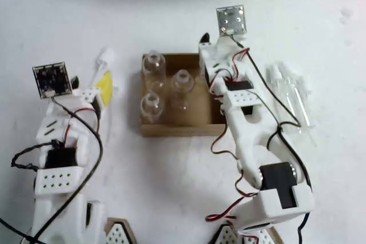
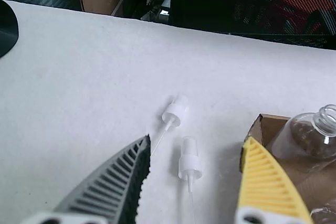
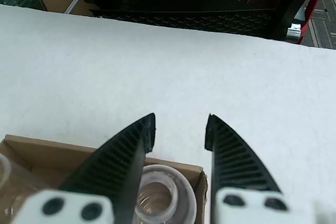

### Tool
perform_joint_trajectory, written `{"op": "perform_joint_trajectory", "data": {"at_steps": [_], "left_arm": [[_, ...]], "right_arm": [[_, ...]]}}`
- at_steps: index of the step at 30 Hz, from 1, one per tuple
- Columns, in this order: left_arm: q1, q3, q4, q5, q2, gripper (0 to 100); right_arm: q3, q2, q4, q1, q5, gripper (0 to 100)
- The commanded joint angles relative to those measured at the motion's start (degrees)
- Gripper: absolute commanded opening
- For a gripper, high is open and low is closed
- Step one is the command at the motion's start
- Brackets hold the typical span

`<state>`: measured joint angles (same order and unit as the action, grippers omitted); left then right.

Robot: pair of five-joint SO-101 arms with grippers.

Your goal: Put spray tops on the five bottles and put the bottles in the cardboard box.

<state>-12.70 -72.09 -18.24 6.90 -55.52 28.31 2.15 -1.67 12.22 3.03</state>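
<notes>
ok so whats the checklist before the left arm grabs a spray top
1. Left gripper open and empty: ok.
2. Spray tops within reach: ok, two lie loose on the table just ahead of it.
3. Bottles upright for capping: ok, four bottles stand open-necked in the cardboard box.
4. Right gripper away from the tops: ok, open above a corner of the box.
5. All five bottles boxed: cannot tell, only four show in the box.
6. Fifth bottle capped: cannot tell.
</notes>
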Motion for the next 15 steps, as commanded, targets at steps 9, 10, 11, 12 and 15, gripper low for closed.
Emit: {"op": "perform_joint_trajectory", "data": {"at_steps": [9,10,11,12,15], "left_arm": [[0.7,0.4,1.2,-0.9,-1.5,27],[0.7,0.4,1.2,-0.9,-1.5,27],[0.7,0.4,1.2,-0.9,-1.5,27],[0.7,0.4,1.2,-0.9,-1.5,27],[0.7,0.4,1.2,-0.9,-1.4,27]], "right_arm": [[0.7,-10.7,-9.3,-0.7,-0.8,14.0],[1.7,-11.4,-8.7,-0.8,-0.8,13.9],[2.5,-12.1,-8.0,-1.2,-0.8,13.9],[3.4,-13.1,-7.4,-1.7,-0.8,13.9],[6.5,-17.5,-6.5,-4.0,-4.6,13.9]]}}
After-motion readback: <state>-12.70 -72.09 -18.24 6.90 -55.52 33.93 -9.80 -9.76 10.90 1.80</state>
